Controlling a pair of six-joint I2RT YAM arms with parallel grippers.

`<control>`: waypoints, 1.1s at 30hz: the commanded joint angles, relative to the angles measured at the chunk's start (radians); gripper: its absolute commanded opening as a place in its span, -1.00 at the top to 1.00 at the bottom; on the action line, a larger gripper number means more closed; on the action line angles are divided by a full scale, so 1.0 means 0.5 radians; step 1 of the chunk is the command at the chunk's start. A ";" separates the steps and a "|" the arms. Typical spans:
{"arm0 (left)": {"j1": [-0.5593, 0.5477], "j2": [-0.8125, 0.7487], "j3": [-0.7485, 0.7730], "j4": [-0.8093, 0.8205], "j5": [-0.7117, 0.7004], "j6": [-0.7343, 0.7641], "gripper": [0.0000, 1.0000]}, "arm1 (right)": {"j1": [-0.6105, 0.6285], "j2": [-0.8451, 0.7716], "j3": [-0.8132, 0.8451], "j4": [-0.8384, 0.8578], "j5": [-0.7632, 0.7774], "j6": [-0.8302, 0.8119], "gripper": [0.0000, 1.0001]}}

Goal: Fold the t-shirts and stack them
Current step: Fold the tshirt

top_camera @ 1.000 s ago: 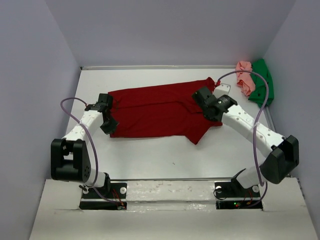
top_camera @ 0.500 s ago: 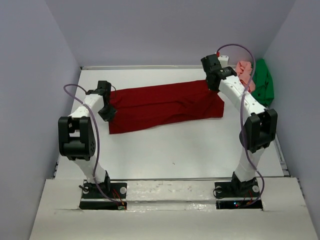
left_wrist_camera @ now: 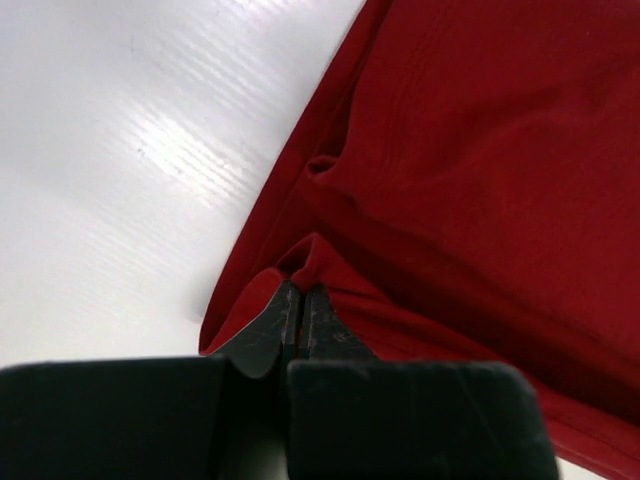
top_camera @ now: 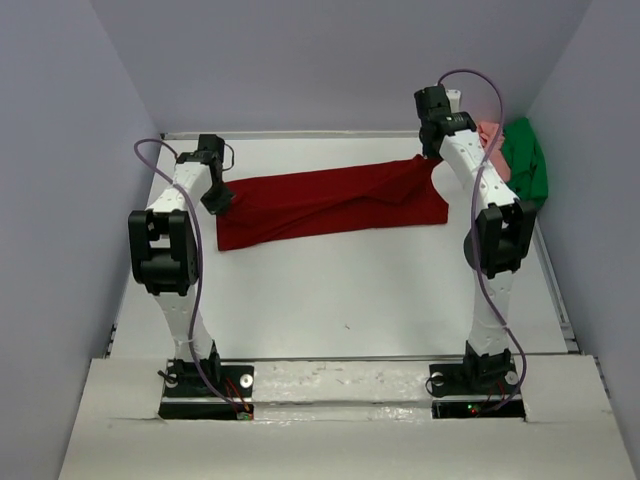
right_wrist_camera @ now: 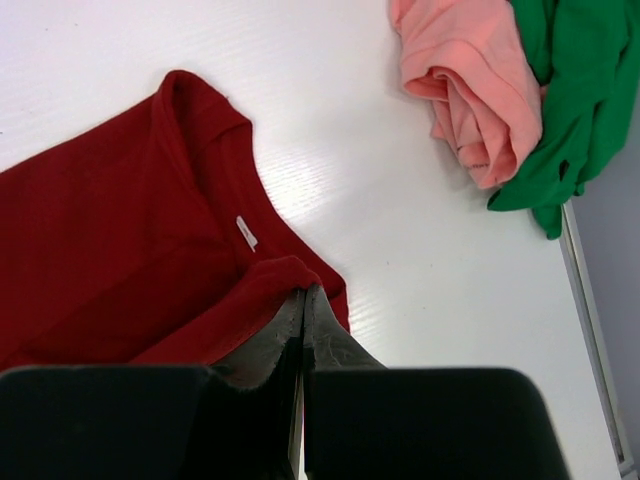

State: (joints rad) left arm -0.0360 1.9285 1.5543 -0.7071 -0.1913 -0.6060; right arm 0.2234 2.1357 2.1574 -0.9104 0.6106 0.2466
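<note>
Closest to you, both arms rise from their bases at the near edge and reach out over the white table [top_camera: 350, 290]. Past the bare stretch, the dark red shirt [top_camera: 330, 205] lies as a long band running left to right across the table, wrinkled along its middle. Your left gripper [left_wrist_camera: 298, 300] sits at the shirt's left end. The left wrist view shows its fingers pressed together on a small ridge of red cloth at the edge. Your right gripper [right_wrist_camera: 303, 298] is at the right end, its fingers closed on a fold of the red fabric just beside the collar, where a small white label [right_wrist_camera: 246, 232] shows inside the neck. Farther back, in the far right corner, the pink shirt [right_wrist_camera: 470, 80] lies crumpled, well apart from the red one. The green shirt [right_wrist_camera: 580, 70] lies bunched against the pink one on its right, next to the table's edge.
</note>
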 commanded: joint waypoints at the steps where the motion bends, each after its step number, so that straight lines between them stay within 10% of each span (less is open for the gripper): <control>1: 0.020 0.091 0.155 -0.086 -0.010 0.064 1.00 | -0.020 0.118 0.189 0.001 -0.058 -0.128 1.00; 33: 0.023 0.352 0.444 -0.114 -0.145 0.006 0.83 | -0.131 0.625 0.526 0.201 -0.718 -0.438 1.00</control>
State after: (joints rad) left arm -0.0341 2.1132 1.7267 -0.7528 -0.2165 -0.6003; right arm 0.1684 2.4310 2.3795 -0.8577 0.3099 0.0586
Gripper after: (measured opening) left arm 0.077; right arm 0.011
